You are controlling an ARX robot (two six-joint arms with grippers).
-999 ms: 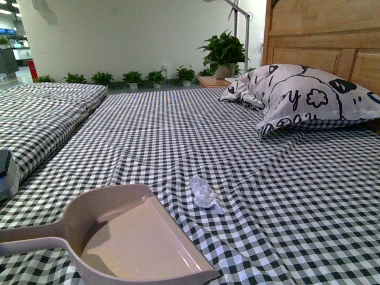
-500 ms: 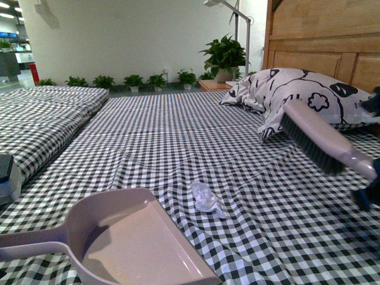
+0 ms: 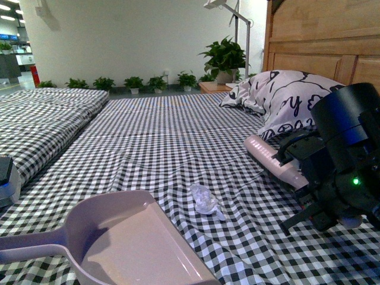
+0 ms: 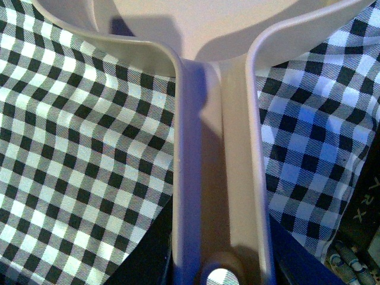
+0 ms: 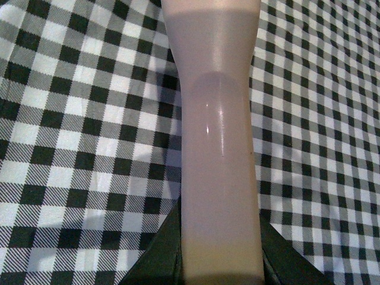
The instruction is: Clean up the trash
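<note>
The trash (image 3: 205, 199), a small wad of clear glossy film, lies on the checked bedsheet (image 3: 178, 136) in the front view. Just left of it and nearer, the pale pink dustpan (image 3: 136, 243) rests with its open mouth turned toward the wad. My left gripper (image 4: 219, 261) is shut on the dustpan's handle (image 4: 222, 178) and is outside the front view. To the right of the trash, my right gripper (image 3: 303, 178) is shut on the pink brush (image 3: 274, 159), held low over the sheet with its head pointing left. The brush handle (image 5: 217, 148) fills the right wrist view.
A patterned pillow (image 3: 285, 98) lies against the wooden headboard (image 3: 320, 35) at the back right. A potted plant (image 3: 224, 56) stands behind the bed. A second checked bed (image 3: 41, 119) lies on the left, with a grey device (image 3: 6, 178) at the left edge.
My right arm came in from the right with the brush and dropped it from pillow height to just above the sheet, closer to the trash. The dustpan barely shifted.
</note>
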